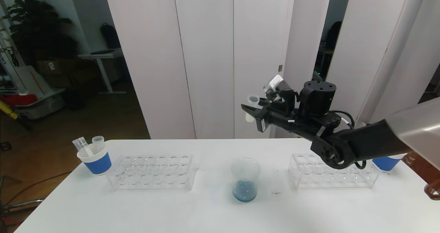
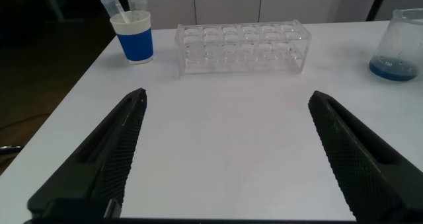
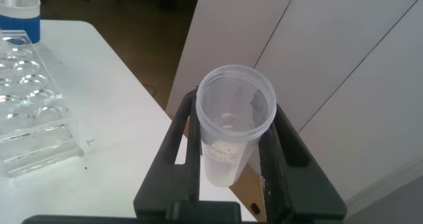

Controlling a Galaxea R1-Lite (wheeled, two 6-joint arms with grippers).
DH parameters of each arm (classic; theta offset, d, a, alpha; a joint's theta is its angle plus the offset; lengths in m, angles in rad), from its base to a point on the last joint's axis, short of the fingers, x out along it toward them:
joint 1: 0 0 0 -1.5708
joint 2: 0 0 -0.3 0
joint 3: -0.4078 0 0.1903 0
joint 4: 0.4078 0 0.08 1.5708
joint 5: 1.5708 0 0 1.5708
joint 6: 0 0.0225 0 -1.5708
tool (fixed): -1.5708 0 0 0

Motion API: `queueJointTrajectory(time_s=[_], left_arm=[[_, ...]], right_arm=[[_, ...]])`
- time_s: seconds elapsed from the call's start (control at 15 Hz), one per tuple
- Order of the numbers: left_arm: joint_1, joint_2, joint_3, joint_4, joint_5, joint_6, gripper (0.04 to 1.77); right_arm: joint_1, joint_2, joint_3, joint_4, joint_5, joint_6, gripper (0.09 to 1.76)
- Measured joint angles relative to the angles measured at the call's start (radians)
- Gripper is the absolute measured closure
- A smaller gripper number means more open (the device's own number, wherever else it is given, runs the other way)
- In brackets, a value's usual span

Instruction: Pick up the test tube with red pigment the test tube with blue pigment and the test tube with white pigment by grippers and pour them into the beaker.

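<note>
The test tube with white pigment [image 3: 232, 128] sits clamped in the right gripper [image 1: 252, 112], raised well above the beaker [image 1: 245, 179] on the table [image 1: 213, 212]. The left gripper [image 2: 228, 151], fingers apart, hovers over bare tabletop near the left rack [image 2: 242, 47].

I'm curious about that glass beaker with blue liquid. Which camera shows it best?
The head view: the clear glass beaker stands whole, mid-table. The left wrist view catches only part of it at the picture's edge. The right wrist view doesn't show it.
</note>
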Motion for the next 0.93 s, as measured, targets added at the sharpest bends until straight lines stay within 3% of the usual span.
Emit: queueJointTrajectory(time_s=[0.47, 0.93], left_arm=[[0.0, 0.0, 0.0, 0.0, 0.0, 0.0, 0.06], [0.0, 0.0, 0.0, 0.0, 0.0, 0.0, 0.06]], right_arm=[[0.025, -0.058, 0.087, -0.002, 0.106, -0.162, 1.27], [0.003, -0.046, 0.127, 0.0, 0.24, -0.46, 1.27]])
